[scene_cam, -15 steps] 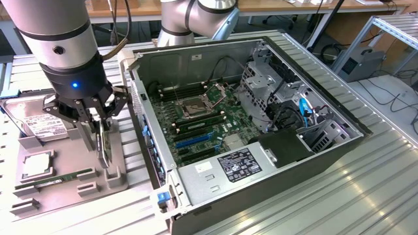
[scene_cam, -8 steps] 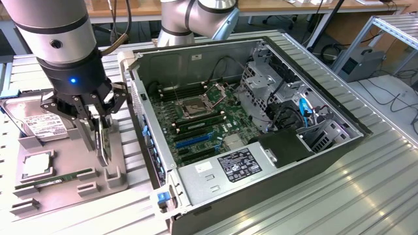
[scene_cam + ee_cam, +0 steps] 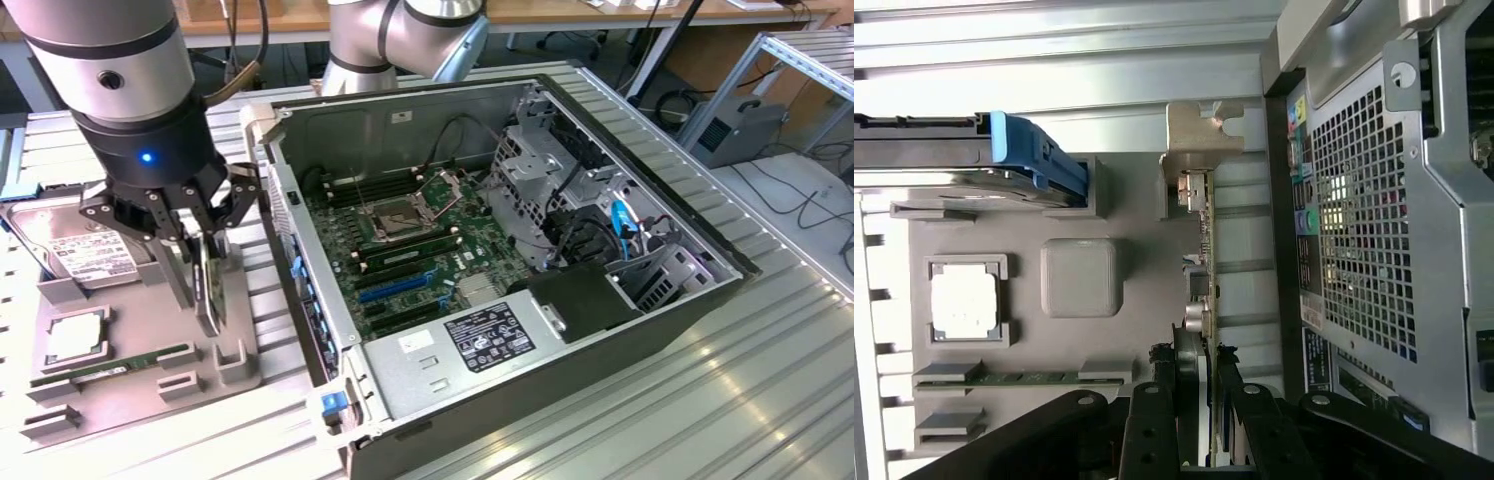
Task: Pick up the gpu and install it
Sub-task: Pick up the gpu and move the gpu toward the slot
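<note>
While the gpu (image 3: 208, 295) hangs on edge, clear of its holder, above the grey parts tray (image 3: 134, 400) by the near edge of the desk (image 3: 747, 400), the hand (image 3: 200, 255) is pinched narrow on its top edge, so I'd call the grab done and the lift well begun. To the right sits the open pc case (image 3: 400, 120), its blue expansion slot (image 3: 394, 288) empty, so the whole install is left to do
</note>
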You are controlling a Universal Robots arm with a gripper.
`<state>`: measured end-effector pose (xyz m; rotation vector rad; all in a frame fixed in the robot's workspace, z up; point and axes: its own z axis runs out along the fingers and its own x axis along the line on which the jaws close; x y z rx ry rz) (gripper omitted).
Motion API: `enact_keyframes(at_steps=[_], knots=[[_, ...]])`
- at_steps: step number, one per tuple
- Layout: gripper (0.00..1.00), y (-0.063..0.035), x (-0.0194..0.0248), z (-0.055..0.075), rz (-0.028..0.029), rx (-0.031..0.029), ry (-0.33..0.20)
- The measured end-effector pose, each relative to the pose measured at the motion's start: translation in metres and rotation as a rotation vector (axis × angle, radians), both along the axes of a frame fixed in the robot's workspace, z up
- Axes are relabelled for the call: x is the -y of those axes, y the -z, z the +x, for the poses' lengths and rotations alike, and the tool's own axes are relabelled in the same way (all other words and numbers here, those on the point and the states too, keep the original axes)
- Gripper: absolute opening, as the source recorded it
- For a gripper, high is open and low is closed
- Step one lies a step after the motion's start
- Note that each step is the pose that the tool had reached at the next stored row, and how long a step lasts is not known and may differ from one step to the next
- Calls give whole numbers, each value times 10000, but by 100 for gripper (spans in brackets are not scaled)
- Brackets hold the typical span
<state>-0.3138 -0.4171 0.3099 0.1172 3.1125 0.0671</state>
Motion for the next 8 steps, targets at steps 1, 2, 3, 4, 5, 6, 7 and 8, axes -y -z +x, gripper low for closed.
enact_keyframes(at_steps=[1, 2, 3, 4, 5, 6, 7, 8], knots=[[27, -8, 0, 0, -1, -1, 0], [27, -13, 0, 0, 0, 0, 1], [27, -18, 0, 0, 1, 1, 0], [27, -23, 0, 0, 0, 0, 0], [27, -30, 0, 0, -1, 0, 0], [27, -36, 0, 0, -1, -1, 0], [27, -41, 0, 0, -1, -1, 0], [27, -49, 0, 0, -1, -1, 0]])
